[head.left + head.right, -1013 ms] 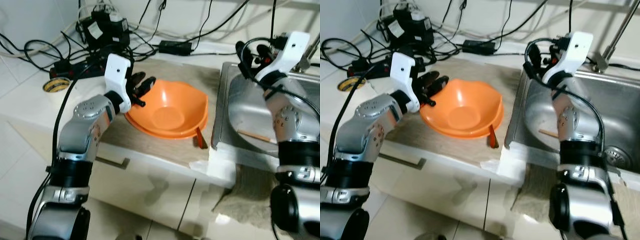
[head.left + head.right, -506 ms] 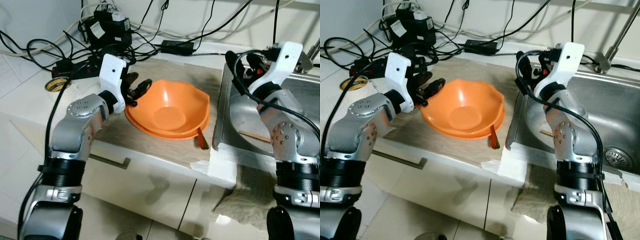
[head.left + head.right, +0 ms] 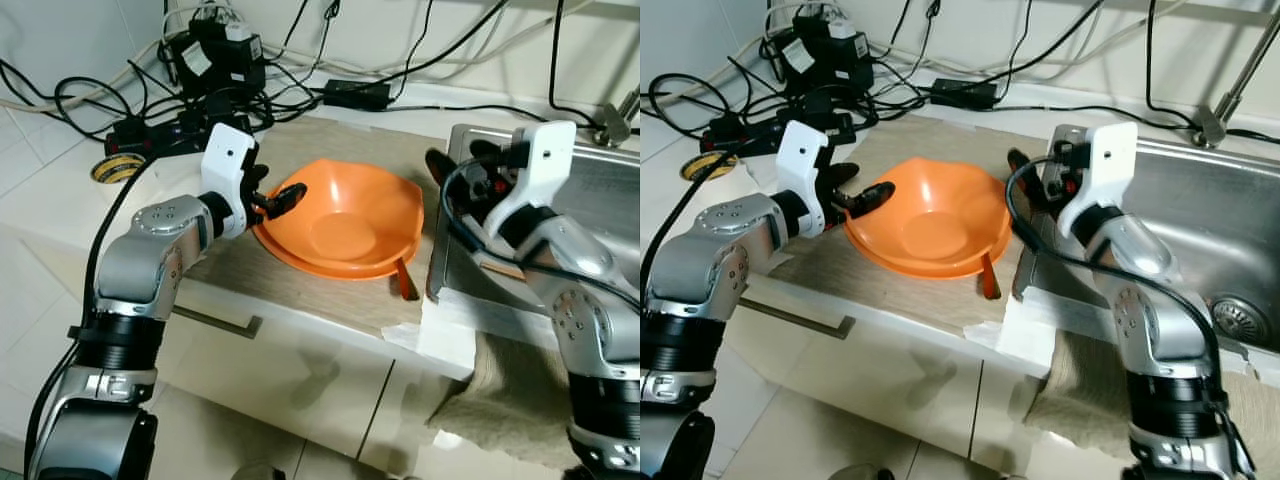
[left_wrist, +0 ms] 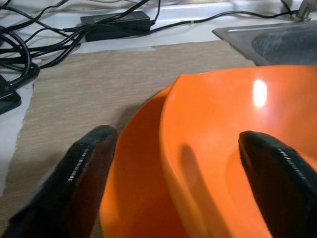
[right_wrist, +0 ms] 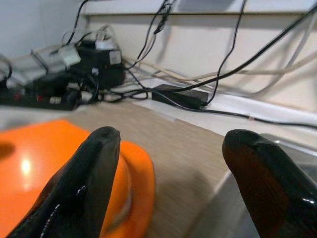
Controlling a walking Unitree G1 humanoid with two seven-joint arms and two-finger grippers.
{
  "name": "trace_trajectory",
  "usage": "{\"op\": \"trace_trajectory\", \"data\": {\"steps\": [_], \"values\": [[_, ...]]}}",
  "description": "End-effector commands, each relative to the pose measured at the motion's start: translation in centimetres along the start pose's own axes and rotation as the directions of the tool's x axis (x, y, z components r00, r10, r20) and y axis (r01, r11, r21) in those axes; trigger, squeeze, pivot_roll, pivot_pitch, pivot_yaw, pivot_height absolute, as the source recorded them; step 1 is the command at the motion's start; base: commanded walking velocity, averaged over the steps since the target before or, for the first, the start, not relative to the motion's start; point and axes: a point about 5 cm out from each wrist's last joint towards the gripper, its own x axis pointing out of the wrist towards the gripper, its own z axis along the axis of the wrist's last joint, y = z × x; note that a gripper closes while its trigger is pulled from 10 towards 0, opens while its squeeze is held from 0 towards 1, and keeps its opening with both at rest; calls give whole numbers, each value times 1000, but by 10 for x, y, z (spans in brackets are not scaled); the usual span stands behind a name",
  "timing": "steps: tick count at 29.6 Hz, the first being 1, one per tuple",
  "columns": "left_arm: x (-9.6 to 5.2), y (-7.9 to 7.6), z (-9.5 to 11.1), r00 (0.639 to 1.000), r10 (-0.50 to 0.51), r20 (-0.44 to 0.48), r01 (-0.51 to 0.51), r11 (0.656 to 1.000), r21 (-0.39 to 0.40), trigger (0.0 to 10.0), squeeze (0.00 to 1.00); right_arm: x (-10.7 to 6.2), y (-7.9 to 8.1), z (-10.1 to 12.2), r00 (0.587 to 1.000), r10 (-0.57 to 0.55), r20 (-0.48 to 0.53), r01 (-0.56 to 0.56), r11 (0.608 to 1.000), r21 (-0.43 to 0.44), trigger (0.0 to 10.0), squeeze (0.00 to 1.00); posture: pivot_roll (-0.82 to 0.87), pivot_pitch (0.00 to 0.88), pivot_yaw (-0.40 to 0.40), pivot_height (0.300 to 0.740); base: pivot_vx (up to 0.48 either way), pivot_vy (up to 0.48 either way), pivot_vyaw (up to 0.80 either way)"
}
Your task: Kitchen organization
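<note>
An orange bowl [image 3: 345, 222] is sitting on a beige mat [image 3: 390, 150] left of the sink [image 3: 600, 200]. The left gripper [image 3: 272, 203] is straddling the bowl's left rim, fingers apart. The right gripper [image 3: 1025, 175] is hovering at its right edge, fingers spread.

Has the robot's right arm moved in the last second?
Yes. The right gripper has swung from above the sink toward the orange bowl, stopping near its rim.
</note>
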Motion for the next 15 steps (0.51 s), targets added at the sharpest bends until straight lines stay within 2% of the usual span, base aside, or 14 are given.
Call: {"op": "trace_trajectory", "data": {"steps": [1,2,7,9,11,12,15], "values": [[-1,3,3,1000,5,-5,-5,1000,11,10000,1000,-2,2,10,999,17,41,-15,999,-52,10000,0,-10,0,26,740,0,0,0],[0,3,3,1000,7,-7,-7,1000,14,10000,0,-3,-1,13,999,14,46,-11,998,-63,10000,0,-16,0,29,740,0,0,0],[3,2,5,1000,9,-7,-9,1000,22,10000,0,-3,-13,27,998,0,69,7,995,-98,10000,0,-24,0,31,740,0,0,0],[3,1,5,1000,12,-5,-12,1000,20,10000,0,-4,-15,28,998,1,68,4,997,-77,10000,0,-24,0,30,740,0,0,0],[3,2,5,1000,14,-7,-14,1000,21,10000,0,-7,-12,32,997,54,48,-52,998,-27,10000,0,-26,0,32,740,0,0,0],[3,2,5,1000,14,-7,-14,1000,21,10000,0,-7,-12,32,997,54,48,-52,998,-27,10000,0,-26,0,32,740,0,0,0],[2,5,6,1000,20,-9,-20,1000,22,10000,0,-15,-8,34,987,164,4,-164,986,-9,10000,0,-26,0,32,740,0,0,0]]}}
